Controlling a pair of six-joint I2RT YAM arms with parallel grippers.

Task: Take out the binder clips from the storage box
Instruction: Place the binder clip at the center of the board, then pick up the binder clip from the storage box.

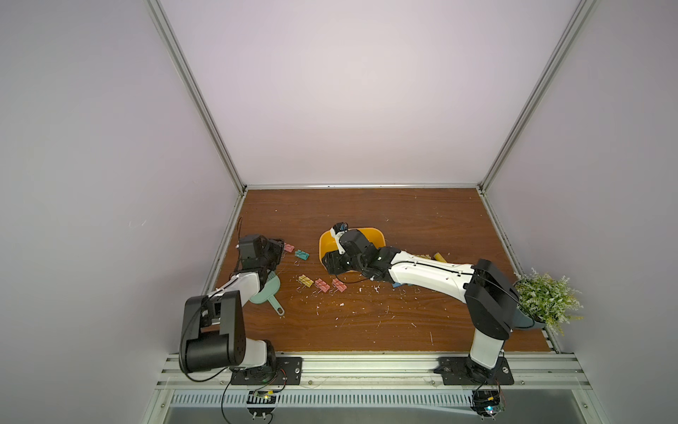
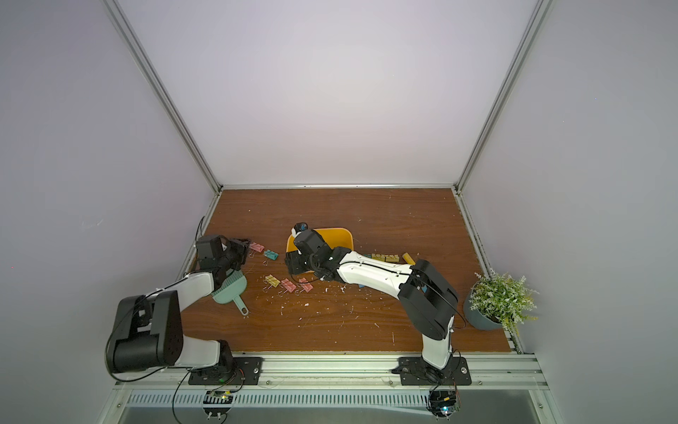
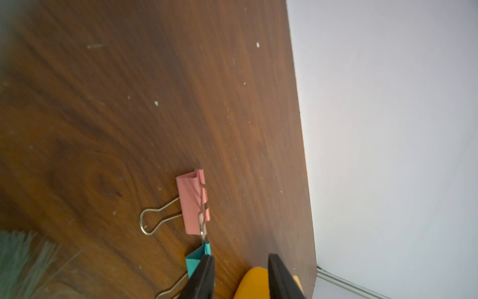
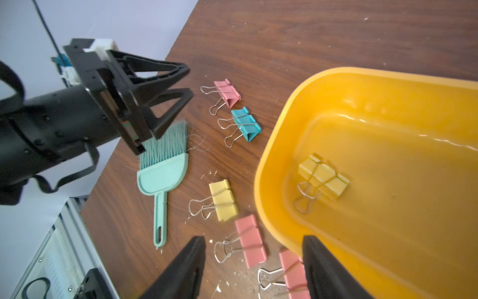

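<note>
The yellow storage box [image 4: 284, 145] [image 1: 370, 235] lies mid-table, and one yellow binder clip [image 4: 323, 177] rests on its floor. My right gripper [image 4: 254, 240] is open and holds nothing. One of its fingers hangs over the box's near rim, the other over the table, with two pink clips [image 4: 251, 240] on the wood below. A yellow clip [image 4: 222, 200] lies beside them. My left gripper [image 3: 240, 256] [image 4: 190, 81] is open and empty at the far left. A pink clip [image 3: 194, 202] [image 1: 289, 248] lies just beyond its tips and a teal clip [image 4: 245, 124] next to that.
A mint hand brush [image 4: 161, 176] [image 1: 266, 293] lies under the left arm. More yellow clips [image 2: 385, 257] and a yellow handle [image 1: 440, 257] show behind the right forearm. A potted plant [image 1: 546, 301] stands at the right edge. White scraps [image 1: 374, 290] litter the wood.
</note>
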